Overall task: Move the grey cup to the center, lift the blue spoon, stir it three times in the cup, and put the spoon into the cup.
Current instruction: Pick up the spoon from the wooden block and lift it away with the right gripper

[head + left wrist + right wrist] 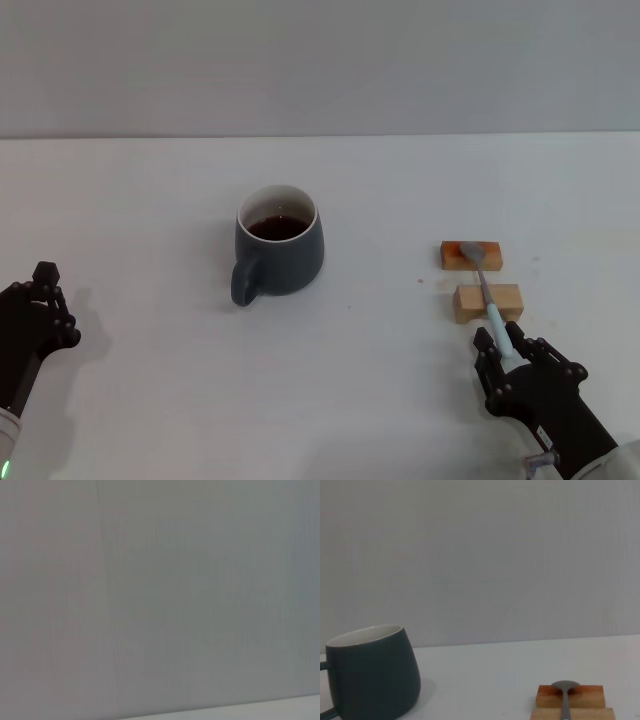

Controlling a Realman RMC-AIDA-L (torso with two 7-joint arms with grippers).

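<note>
You are reaching the right gripper [507, 352], fingers spread around the handle, for the blue spoon [487, 295], light, slim and slippery.

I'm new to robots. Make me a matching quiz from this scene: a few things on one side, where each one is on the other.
Things:
1. grey cup
2. blue spoon
3. left gripper
4. right gripper

Places:
A. at the spoon's handle end
B. lying across two wooden blocks
C. idle at the table's left edge
D. near the table's middle, holding dark liquid

Pairs: 1-D, 2-B, 3-C, 4-A
</note>
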